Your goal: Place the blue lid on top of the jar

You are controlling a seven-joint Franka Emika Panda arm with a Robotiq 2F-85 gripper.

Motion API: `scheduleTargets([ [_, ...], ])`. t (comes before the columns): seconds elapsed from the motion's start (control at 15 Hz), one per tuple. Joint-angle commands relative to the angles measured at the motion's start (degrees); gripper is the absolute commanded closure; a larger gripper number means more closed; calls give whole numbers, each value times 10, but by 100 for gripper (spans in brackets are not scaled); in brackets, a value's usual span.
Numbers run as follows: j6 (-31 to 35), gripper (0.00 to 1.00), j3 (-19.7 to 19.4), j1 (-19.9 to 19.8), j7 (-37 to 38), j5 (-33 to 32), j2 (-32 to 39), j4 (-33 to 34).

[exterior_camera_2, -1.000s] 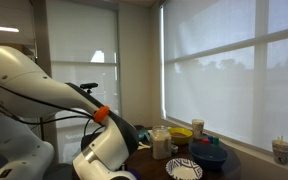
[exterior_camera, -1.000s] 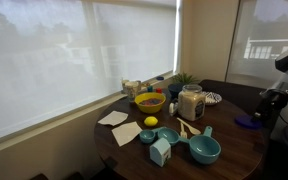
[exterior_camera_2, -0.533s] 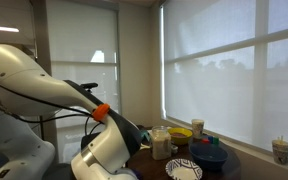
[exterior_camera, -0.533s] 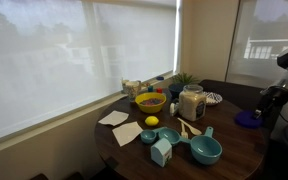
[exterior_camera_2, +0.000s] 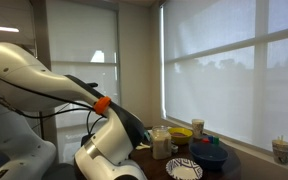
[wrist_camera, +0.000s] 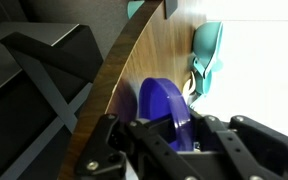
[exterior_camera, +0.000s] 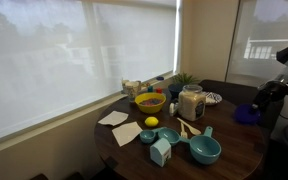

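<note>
Wrist view: claw [wrist_camera: 174,138] closed on lid [wrist_camera: 162,100], near tabletop [wrist_camera: 144,60] edge. Jar [exterior_camera: 191,102] at lid's [exterior_camera: 245,114] 9 o'clock, well apart. Keep lid level, centre over mouth, lower, then release.

windows [exterior_camera: 79,55]: white roller blinds, daylit | table [exterior_camera: 239,150]: dark wood

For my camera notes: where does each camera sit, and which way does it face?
Exterior view: across the wooden table, facing the blinds; clear glass jar centre, gripper at right edge.
Exterior view: behind the white arm, facing the windows.
Wrist view: on the gripper, looking down at the dark blue round lid.
Both exterior views share the jar.
</note>
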Motion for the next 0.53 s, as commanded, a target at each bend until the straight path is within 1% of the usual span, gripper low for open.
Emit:
scheduleTargets([
  [0.0,-19,100,26,-24,-7,18,-11,17],
  [0.27,-47,100,51,-21,2,6,-39,60],
  [0.33,-28,100,47,-28,-6,7,-16,41],
  [0.47,-38,100,55,-26,-4,7,-28,58],
])
